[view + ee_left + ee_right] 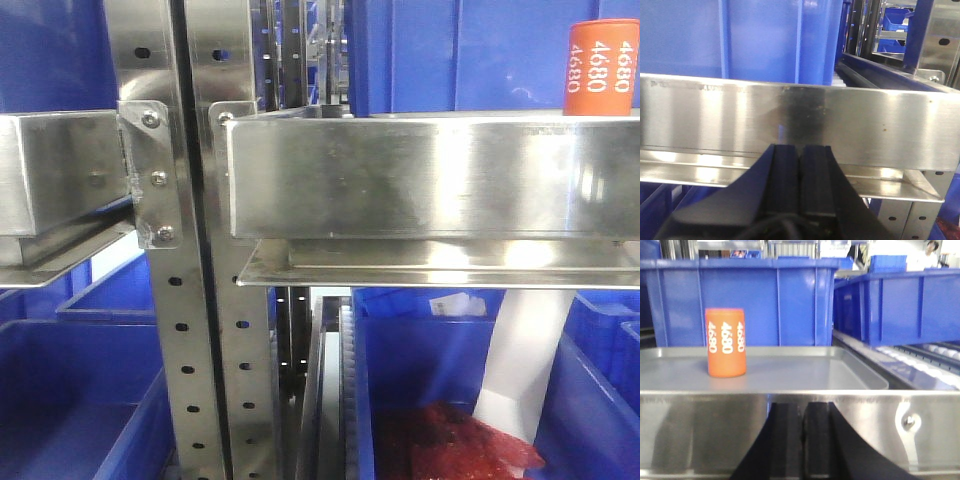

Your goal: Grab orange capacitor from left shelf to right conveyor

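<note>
I judged the orange capacitor (726, 342) rigid, light, slick-sided (tips easily); I'd pinch mid-body. Left hand (799, 152) and right hand (801, 410) were both closed, empty, facing the left shelf (700, 425) lip.

orange capacitor (726, 342): there was 1 | shiny trays (420, 175) of the left shelf (150, 180): front view showed 2 | posts with holes (185, 360): 2 | big blue bins (740, 302): right wrist view showed 2 | grippers: 2, left gripper (799, 147) and right gripper (801, 407)

Orange capacitor (600, 70) base behind shelf (400, 175) lip
</note>
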